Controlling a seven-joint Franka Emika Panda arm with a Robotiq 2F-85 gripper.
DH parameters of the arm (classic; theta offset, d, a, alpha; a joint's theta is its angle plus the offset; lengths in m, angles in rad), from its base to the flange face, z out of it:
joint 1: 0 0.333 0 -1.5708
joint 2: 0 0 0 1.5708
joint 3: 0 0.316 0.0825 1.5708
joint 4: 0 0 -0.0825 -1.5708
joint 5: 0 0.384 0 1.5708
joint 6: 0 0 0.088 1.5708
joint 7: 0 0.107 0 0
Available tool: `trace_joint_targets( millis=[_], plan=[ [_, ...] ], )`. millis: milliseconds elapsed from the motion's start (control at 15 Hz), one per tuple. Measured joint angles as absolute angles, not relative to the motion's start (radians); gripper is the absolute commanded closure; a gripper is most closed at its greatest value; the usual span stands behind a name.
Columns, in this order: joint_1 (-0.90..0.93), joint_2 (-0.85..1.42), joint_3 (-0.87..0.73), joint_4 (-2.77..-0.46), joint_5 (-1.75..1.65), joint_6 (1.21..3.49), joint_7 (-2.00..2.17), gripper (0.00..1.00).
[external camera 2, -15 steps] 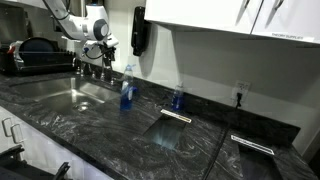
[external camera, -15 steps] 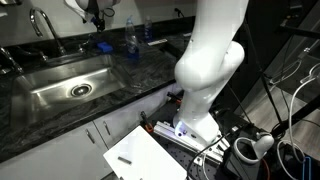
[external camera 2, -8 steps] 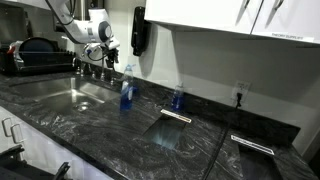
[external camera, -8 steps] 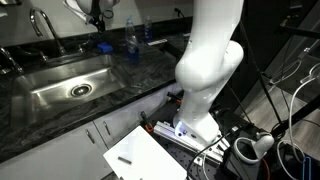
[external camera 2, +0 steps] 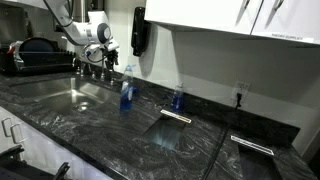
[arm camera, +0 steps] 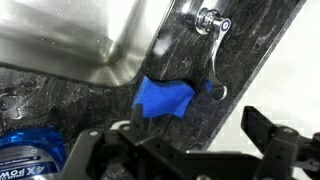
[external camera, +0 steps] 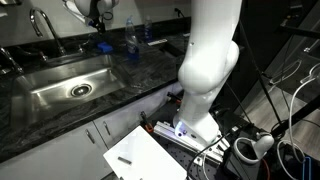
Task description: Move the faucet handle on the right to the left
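Observation:
The faucet handle [arm camera: 213,40] is a small chrome lever on a round base, on the dark counter behind the sink; its lever points toward my gripper. A small blue object [arm camera: 163,98] lies right beside the lever tip. My gripper [arm camera: 195,122] is open and empty, jaws wide apart, hovering above the handle and the blue object without touching them. In both exterior views the gripper [external camera: 98,17] [external camera 2: 104,42] hangs over the counter behind the sink's corner, near the handle [external camera 2: 108,73]. The tall curved spout [external camera: 41,24] stands further along.
The steel sink [external camera: 62,84] lies beside the handle. A blue soap bottle [external camera 2: 126,90] stands close to the gripper, and its label shows in the wrist view [arm camera: 28,156]. A second bottle [external camera 2: 177,98] stands further along. A dish rack [external camera 2: 28,55] sits past the sink.
The arm's body has shifted slightly; the gripper stays open above the handle and nothing on the counter has moved.

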State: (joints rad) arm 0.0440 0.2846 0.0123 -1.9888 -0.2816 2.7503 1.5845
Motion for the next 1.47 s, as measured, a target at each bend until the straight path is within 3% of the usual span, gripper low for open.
trace_joint_targets(
  millis=[1467],
  plan=[
    [0.137, 0.351, -0.087, -1.988, -0.217, 2.856, 1.583, 0.00]
  ],
)
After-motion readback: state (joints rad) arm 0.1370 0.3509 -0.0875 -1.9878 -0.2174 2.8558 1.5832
